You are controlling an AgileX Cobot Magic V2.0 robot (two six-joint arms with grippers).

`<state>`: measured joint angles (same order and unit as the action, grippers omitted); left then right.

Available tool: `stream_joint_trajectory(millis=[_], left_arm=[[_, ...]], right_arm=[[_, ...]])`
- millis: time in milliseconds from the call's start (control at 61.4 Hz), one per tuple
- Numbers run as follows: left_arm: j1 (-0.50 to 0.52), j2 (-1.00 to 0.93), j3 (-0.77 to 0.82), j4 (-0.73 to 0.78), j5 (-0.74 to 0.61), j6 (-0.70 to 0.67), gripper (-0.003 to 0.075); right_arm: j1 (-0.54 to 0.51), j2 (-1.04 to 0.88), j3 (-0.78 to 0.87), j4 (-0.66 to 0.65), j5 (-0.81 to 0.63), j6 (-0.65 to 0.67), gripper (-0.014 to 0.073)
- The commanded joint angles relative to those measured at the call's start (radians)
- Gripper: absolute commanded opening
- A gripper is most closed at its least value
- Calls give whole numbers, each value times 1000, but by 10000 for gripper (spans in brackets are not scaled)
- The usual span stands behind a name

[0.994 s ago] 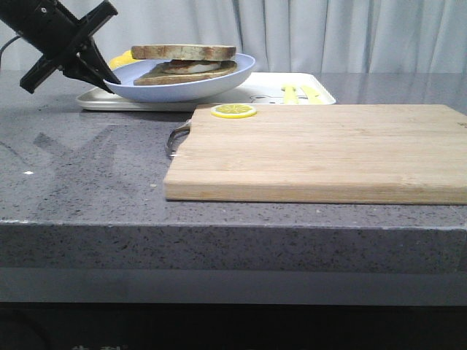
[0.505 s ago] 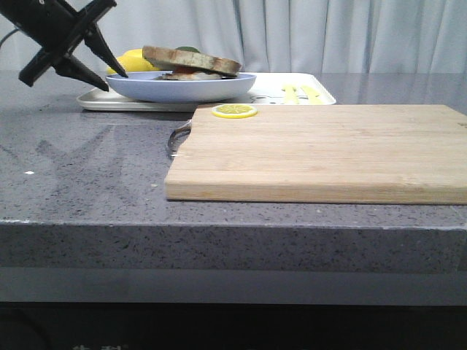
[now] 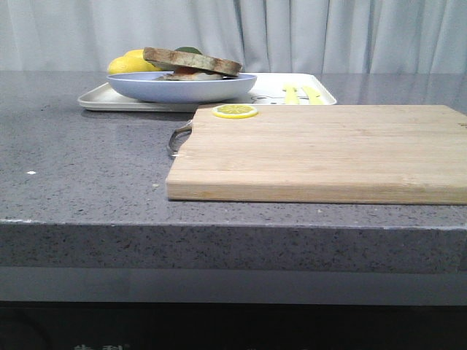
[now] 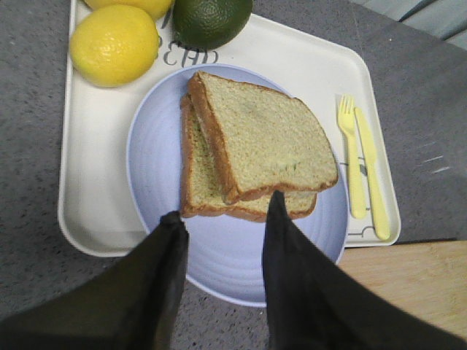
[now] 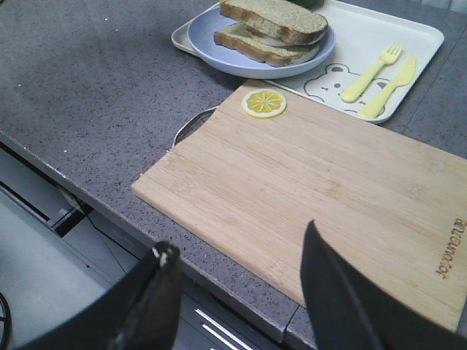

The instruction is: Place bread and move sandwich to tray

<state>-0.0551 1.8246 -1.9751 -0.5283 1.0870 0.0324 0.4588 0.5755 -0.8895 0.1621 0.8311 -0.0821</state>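
While the left hand [image 4: 221,226] hangs released over the near edge of the blue plate [image 4: 153,146], its fingers spread and holding nothing, the bread [image 4: 266,142] lies just beyond the fingertips, stacked askew on the sandwich [image 4: 201,179]. Plate and sandwich rest on the white tray [image 4: 87,189], beside two lemons [image 4: 114,44] and a lime [image 4: 210,18]. Well away, the right hand [image 5: 237,292] hovers open and empty above the wooden cutting board [image 5: 321,197] on the table [image 3: 87,160].
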Motion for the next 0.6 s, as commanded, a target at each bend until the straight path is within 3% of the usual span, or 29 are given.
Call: stream_joint_trajectory(millis=[0,359,587], left_arm=[[-40,-133,33,35,-43,10,260],[-198,-563,483,128,-244,120,260],[-233,-841,783,161,-323,201,260]], right_arm=[[-5,2,-22,-2,-67,-4,402],[-5,2,-22,-2,-67,-4,402],[-5,2,-22,-2,-67,-4,402]])
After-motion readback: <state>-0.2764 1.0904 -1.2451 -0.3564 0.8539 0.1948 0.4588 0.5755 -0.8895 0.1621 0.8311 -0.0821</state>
